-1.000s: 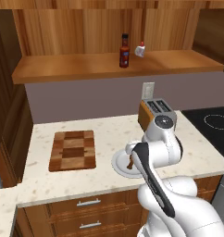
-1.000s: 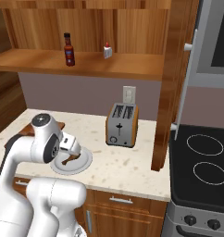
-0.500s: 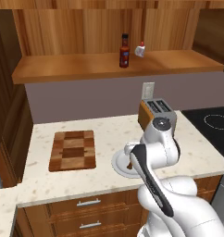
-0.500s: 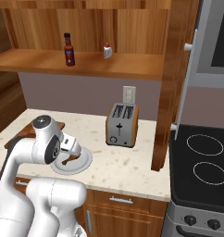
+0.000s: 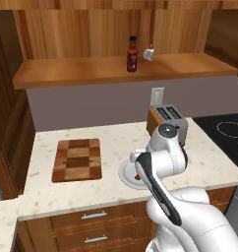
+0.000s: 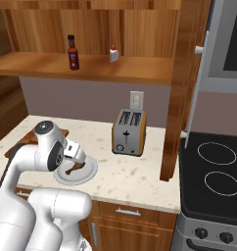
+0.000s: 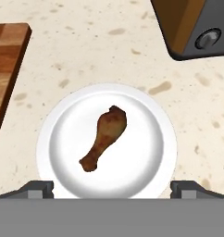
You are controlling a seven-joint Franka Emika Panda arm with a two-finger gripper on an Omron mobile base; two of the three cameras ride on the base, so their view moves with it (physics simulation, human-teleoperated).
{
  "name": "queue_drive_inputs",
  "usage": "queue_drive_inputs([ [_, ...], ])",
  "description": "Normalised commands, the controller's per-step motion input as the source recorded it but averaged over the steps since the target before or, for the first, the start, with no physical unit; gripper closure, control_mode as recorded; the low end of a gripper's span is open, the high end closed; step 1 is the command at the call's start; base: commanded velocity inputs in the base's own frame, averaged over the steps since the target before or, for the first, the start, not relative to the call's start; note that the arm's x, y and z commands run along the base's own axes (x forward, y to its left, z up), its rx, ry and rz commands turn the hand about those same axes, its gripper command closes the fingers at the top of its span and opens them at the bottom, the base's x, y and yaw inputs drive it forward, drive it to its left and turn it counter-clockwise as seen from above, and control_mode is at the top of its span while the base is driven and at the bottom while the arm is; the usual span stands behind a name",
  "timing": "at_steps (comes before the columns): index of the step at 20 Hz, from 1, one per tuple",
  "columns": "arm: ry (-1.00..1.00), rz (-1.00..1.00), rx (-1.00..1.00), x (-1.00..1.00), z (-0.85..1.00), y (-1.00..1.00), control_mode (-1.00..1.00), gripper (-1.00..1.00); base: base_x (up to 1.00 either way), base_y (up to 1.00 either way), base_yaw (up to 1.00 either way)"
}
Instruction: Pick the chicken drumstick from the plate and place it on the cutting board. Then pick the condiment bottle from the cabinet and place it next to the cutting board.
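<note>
Speckled cream stone counter (image 5: 116, 140) underfoot, smooth and matte. Nearest: gripper (image 7: 112, 187) poised above a round white plate (image 7: 151, 162), jaws spread to full width, nothing between them, dark fingertips (image 7: 37, 189) flanking the plate's near rim. On the plate, a brown, glossy chicken drumstick (image 7: 104, 136), fat end away, thin bone toward the hand. Beside the plate, apart from it, a rectangular cutting board (image 5: 77, 159) of checkered light and dark wood blocks, bare on top. Farther back, a boxy toaster (image 6: 128, 131) with metal face, orange-brown sides and twin slots. Above, on the warm wood-grain cabinet (image 5: 91, 69) shelf, an upright slim condiment bottle (image 5: 132, 54), bluish label, black cap. Hand view alone gives the drumstick whole; right base view catches a sliver under the arm; left base view hides most of it behind the wrist.
</note>
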Motion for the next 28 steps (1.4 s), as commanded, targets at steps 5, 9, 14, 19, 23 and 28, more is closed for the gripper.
queue_drive_inputs([
  [5, -0.02, -0.01, 0.0, 0.0, -0.17, 0.0, -1.0, -1.0, 0.0, 0.0, 0.0],
  [9, -0.02, -0.01, 0.0, 0.0, -0.23, 0.0, -1.0, -1.0, 0.0, 0.0, 0.0],
  [14, -0.03, -0.01, 0.0, 0.0, -0.25, 0.0, -1.0, -1.0, 0.0, 0.0, 0.0],
  [19, -0.05, 0.0, 0.0, 0.02, -0.3, 0.0, -1.0, -1.0, 0.0, 0.0, 0.0],
  [23, -0.06, 0.0, 0.0, 0.01, -0.38, 0.0, -1.0, -1.0, 0.0, 0.0, 0.0],
  [28, -0.05, 0.0, 0.0, 0.0, -0.39, 0.0, -1.0, -1.0, 0.0, 0.0, 0.0],
])
